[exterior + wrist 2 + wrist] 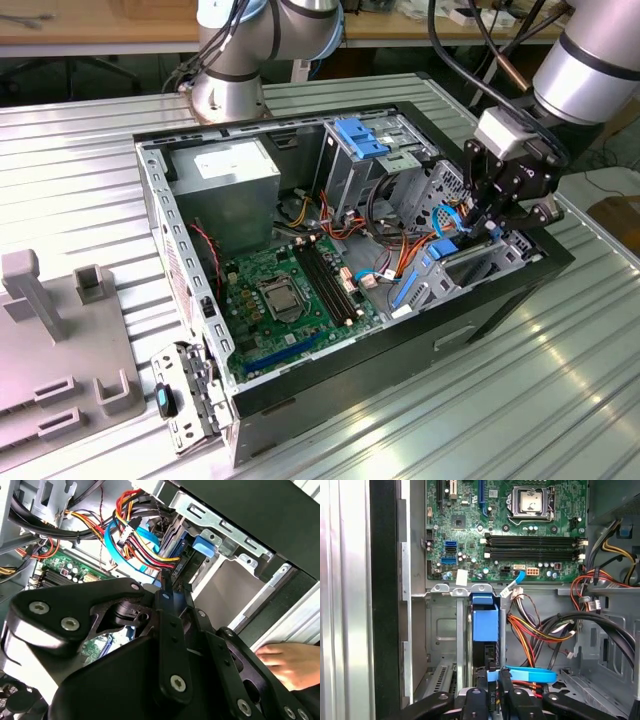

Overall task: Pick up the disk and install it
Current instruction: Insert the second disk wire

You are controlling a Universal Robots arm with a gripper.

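Claw: we saw the claw (493, 690) low inside the computer case (480, 310), its fingers (167, 630) part open at the disk.
Disk: the disk (485, 622) stood on edge in its slot, just ahead of the fingertips.
Hand: a person's hand (282, 662) rested beside the claw.

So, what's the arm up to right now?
Gripper down in the drive bay, jaws part open at the disk. Disk upright in its slot. Blue cable crossing by the jaws; a person's hand near the case.

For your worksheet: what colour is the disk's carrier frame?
Bright blue, clearest in the first wrist view on the disk.
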